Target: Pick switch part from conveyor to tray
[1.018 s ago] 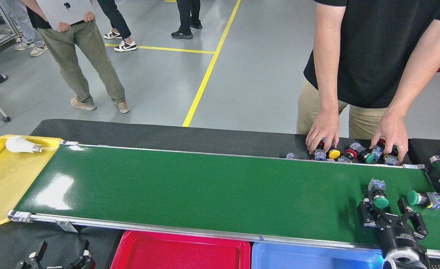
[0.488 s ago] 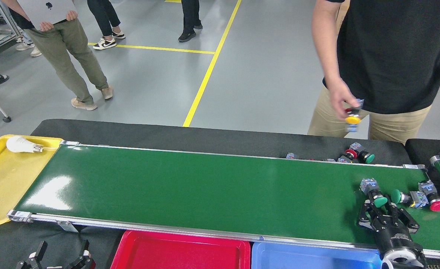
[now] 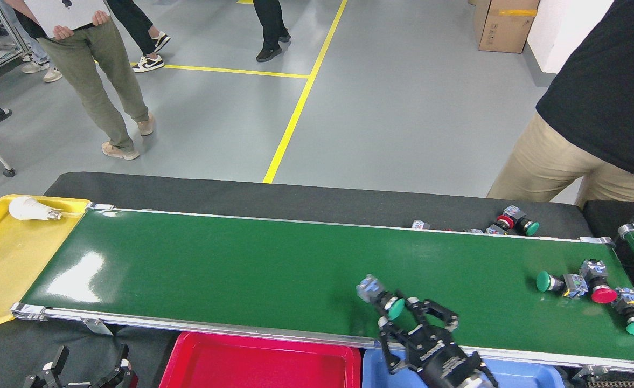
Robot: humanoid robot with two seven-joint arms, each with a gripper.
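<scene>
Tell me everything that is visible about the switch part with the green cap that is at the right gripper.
The switch part is a push-button: a round green cap, a dark cylindrical body, and a grey-blue contact block at its far end. It looks like plastic. It lies tilted, cap toward the robot, block pointing up-left. The right gripper is shut on it, dark fingers around the cap end. It is over the near part of the conveyor, beyond the blue tray.

The right hand [image 3: 403,319] is black, with jointed link fingers on a ribbed black wrist that has small white print. The left hand [image 3: 82,372] is black too, with pale marks.
</scene>
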